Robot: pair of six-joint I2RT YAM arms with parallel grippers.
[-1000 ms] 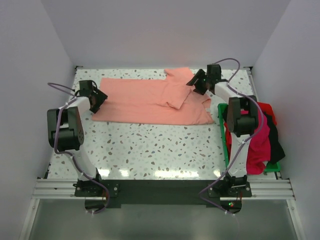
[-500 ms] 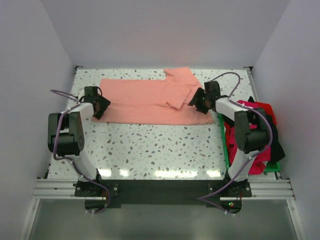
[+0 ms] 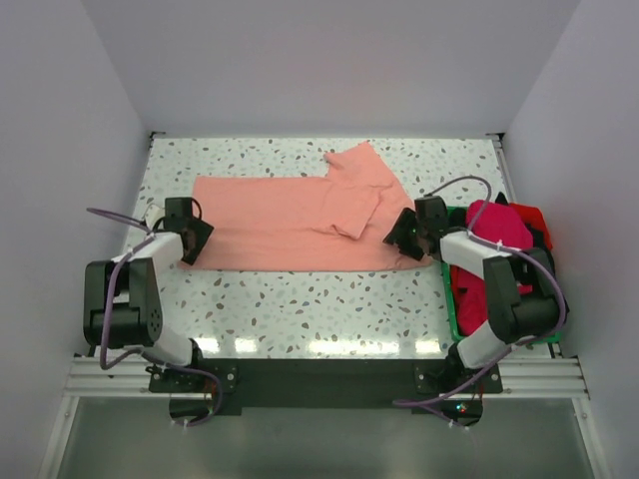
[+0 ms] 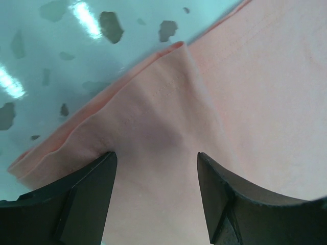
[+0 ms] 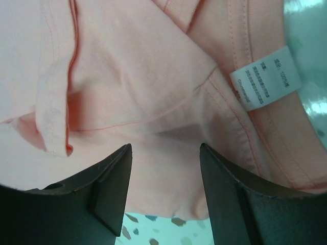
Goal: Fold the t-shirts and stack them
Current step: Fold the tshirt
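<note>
A salmon-pink t-shirt [image 3: 290,215] lies flat across the speckled table, one sleeve [image 3: 354,195] folded over its body. My left gripper [image 3: 195,239] sits on its near left corner. In the left wrist view the gripper [image 4: 156,158] is open, tips pressed down on puckered pink cloth [image 4: 245,76]. My right gripper [image 3: 402,232] rests on the near right corner by the collar. It is open too [image 5: 164,148], with pink cloth [image 5: 127,66] and a white label [image 5: 263,76] ahead of the tips. More t-shirts, magenta [image 3: 494,222], red and black, are piled at the right.
The pile lies in a green tray [image 3: 448,299] along the table's right edge, partly hidden by the right arm. White walls close in the table on three sides. Bare speckled tabletop [image 3: 300,299] runs between the pink shirt and the arm bases.
Both grippers have come toward the near edge, the right one farther. The pink shirt has slid a little nearer with them, and its near edge now sits lower in view.
</note>
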